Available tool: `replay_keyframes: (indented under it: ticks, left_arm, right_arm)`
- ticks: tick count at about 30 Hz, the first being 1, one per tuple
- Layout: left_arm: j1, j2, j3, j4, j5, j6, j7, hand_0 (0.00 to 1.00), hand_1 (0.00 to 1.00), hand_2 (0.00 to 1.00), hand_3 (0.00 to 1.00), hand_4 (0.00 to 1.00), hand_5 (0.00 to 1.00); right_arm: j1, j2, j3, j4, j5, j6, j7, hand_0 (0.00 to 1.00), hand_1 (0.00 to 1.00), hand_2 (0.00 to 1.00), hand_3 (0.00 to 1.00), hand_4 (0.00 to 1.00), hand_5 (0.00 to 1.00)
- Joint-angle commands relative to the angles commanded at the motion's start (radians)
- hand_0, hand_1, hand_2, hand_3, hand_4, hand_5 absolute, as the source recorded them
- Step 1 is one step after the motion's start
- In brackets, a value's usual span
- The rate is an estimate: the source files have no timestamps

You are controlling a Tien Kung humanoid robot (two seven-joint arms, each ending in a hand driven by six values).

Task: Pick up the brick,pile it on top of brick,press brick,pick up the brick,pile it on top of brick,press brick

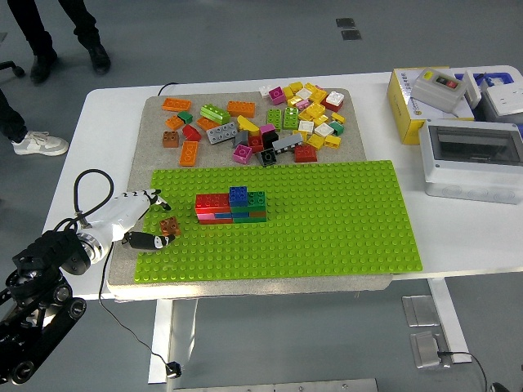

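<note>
A small brown brick [170, 226] sits at the left edge of the green baseplate [343, 220], just above its studs. My left hand [160, 222] reaches in from the lower left, its black-tipped fingers [153, 240] curled around the brown brick. A low stack of bricks [231, 208] stands on the baseplate to the right of the hand, red on the left, blue and green on top, with pink and orange layers beneath. A short gap separates the stack from the held brick. My right hand is out of view.
Several loose bricks [261, 122] lie heaped on the grey mat [155, 106] behind the baseplate. A yellow box [409, 110] and grey electrical boxes [474, 159] stand at the right. A person's legs and shoes [37, 143] show at the far left.
</note>
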Motion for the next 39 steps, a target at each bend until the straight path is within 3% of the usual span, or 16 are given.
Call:
replay_keyframes:
  ticks: [27,28,39]
  left_arm:
    - [0.007,-0.003,0.001,0.011,-0.019,0.005,0.000,0.998,0.991,0.996,0.699,0.760,0.321]
    - [0.008,-0.003,0.001,0.011,-0.020,0.006,0.000,0.998,0.991,0.990,0.660,0.691,0.256]
    - [0.005,-0.003,0.011,0.016,-0.031,0.012,-0.003,0.998,0.986,0.981,0.600,0.646,0.226]
  right_arm:
    - [0.000,-0.001,-0.001,0.000,-0.002,0.001,0.002,0.737,0.712,0.738,0.801,0.650,0.998]
    - [0.000,-0.001,0.000,0.000,-0.002,0.001,0.002,0.738,0.713,0.738,0.800,0.651,0.998]
    - [0.001,0.000,-0.001,0.000,0.000,0.001,0.004,0.736,0.712,0.739,0.800,0.652,0.998]
